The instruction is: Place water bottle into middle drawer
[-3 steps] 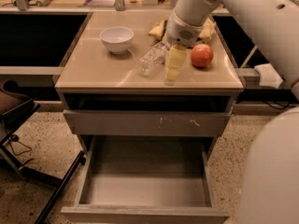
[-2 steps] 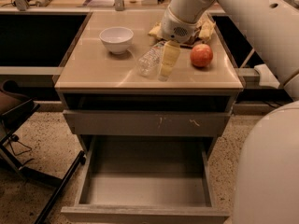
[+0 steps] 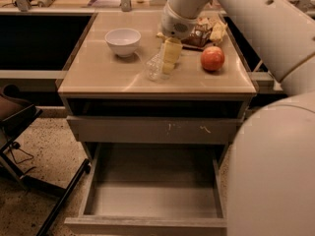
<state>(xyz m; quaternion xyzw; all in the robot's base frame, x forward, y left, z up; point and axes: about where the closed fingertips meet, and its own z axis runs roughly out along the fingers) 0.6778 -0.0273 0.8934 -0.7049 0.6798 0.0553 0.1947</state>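
My claw (image 3: 170,58) is low above the tabletop (image 3: 98,75), right against the water bottle (image 3: 154,67), which sits between bowl (image 3: 123,41) and apple (image 3: 212,59). I judge this a pickup approach. Open or gripping: cannot tell, since the clear bottle blends into the claw. Middle drawer (image 3: 152,203) stands pulled out below, ready to receive. My arm hides the tabletop's far right, and my body cuts off the drawer's right side.

Claw (image 3: 167,67) beside water bottle (image 3: 153,67) on tabletop (image 3: 103,75)
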